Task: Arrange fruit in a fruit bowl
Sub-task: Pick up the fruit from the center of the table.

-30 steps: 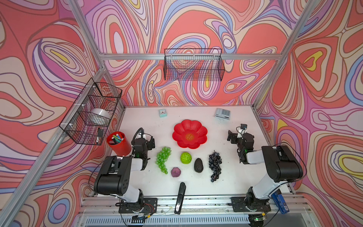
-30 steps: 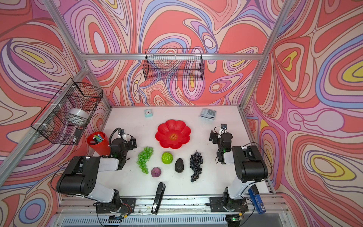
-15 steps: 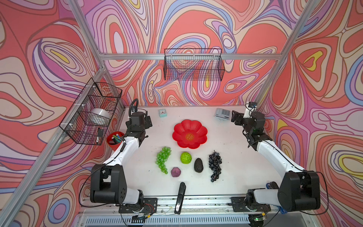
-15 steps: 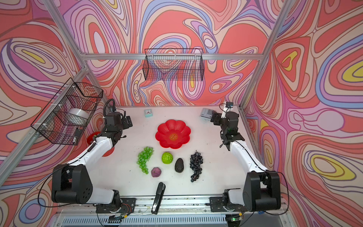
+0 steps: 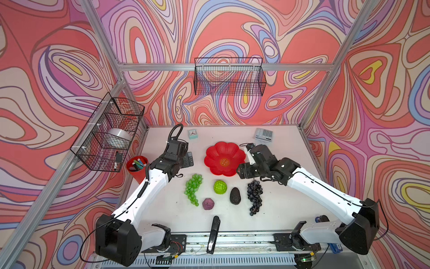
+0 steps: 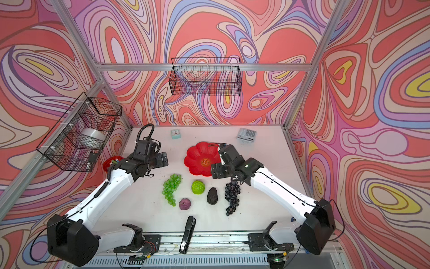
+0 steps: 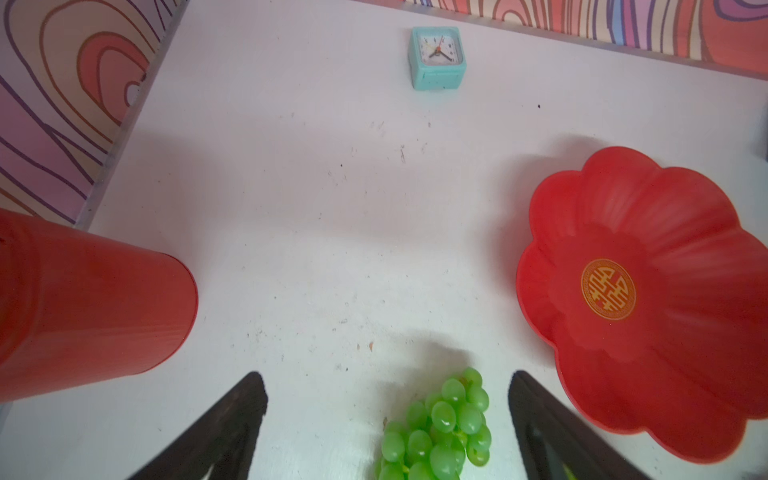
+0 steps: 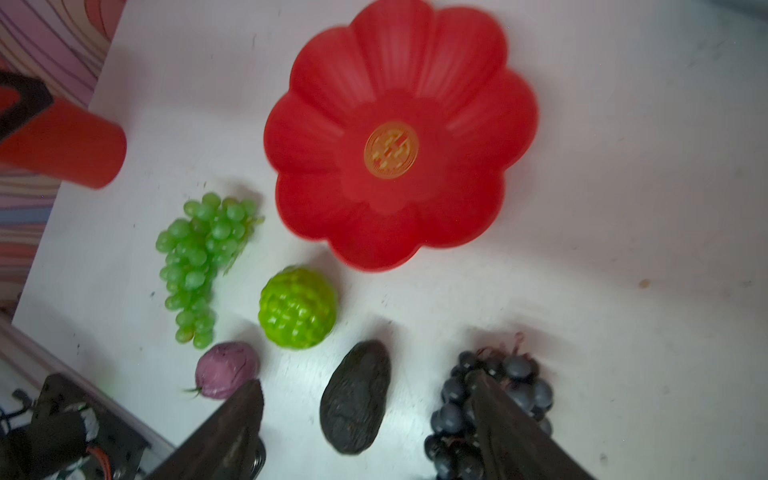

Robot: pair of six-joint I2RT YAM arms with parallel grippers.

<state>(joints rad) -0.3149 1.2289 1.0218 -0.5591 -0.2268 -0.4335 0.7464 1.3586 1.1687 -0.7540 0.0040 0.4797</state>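
The red flower-shaped fruit bowl [image 5: 216, 153] [image 6: 197, 151] stands empty mid-table. In front of it lie the fruit: green grapes [image 5: 193, 188] [image 7: 440, 428], a bumpy green ball [image 5: 220, 186] [image 8: 297, 307], a small purple fruit [image 5: 208, 204] [image 8: 226, 370], a blackish avocado [image 5: 234, 196] [image 8: 355, 399] and dark grapes [image 5: 254, 195] [image 8: 519, 374]. My left gripper [image 5: 188, 160] [image 7: 386, 376] hangs open just behind the green grapes. My right gripper [image 5: 243, 171] [image 8: 365, 380] hovers open at the bowl's front right rim, above the avocado and dark grapes. Neither holds anything.
A red pen cup [image 5: 137, 167] stands left of my left arm. A teal clock [image 5: 193, 134] and a calculator [image 5: 264, 135] sit at the back. A black stapler [image 5: 213, 234] lies at the front edge. Wire baskets [image 5: 229, 76] hang on the walls.
Both arms rose, and the right one swung in toward the middle. The left gripper is now by the green grapes, the right one by the bowl's rim over the dark fruit.
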